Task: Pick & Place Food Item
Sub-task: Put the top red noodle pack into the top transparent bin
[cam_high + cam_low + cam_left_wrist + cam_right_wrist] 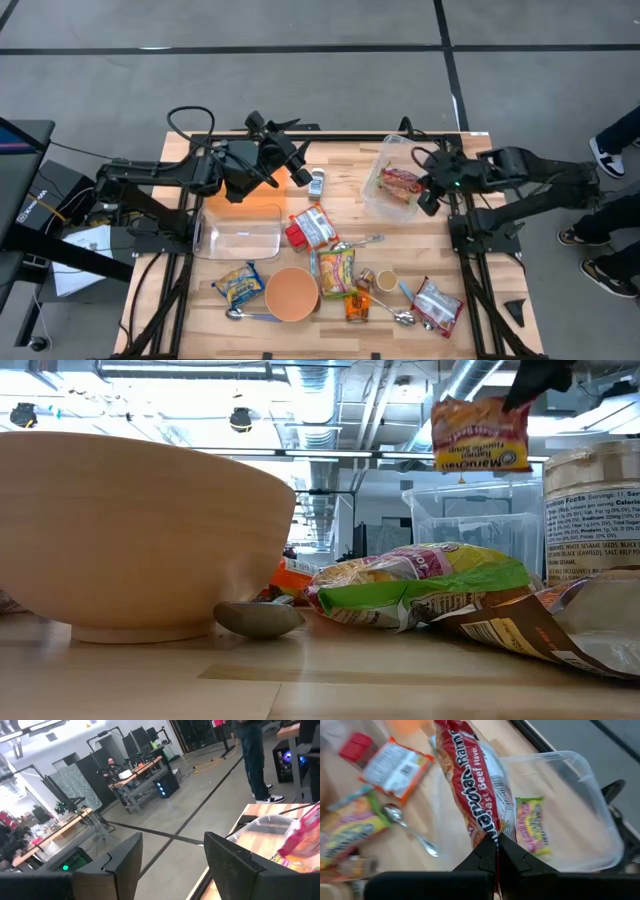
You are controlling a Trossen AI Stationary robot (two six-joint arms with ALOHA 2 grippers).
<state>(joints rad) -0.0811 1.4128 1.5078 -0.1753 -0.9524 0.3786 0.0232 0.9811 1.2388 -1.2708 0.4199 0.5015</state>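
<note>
Right claw (496, 851) clamped tight on ramen pack (481, 795), pack dangling below fingers, over clear bin (590, 805). Snack bag (532, 826) already inside bin, just beyond. Place step: next, lower, release. Left claw (172, 852) half-open, empty, idle far across table.

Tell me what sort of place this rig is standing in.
Probably a robotics lab or industrial workshop: bare grey concrete floor marked with dark lines, workbenches loaded with equipment, and exposed ducts and pipes across the ceiling.

"Maruchan" on hanging ramen packet (480, 432) ("Roast Beef" flavour), jar (592, 510) label "Servings"
</note>
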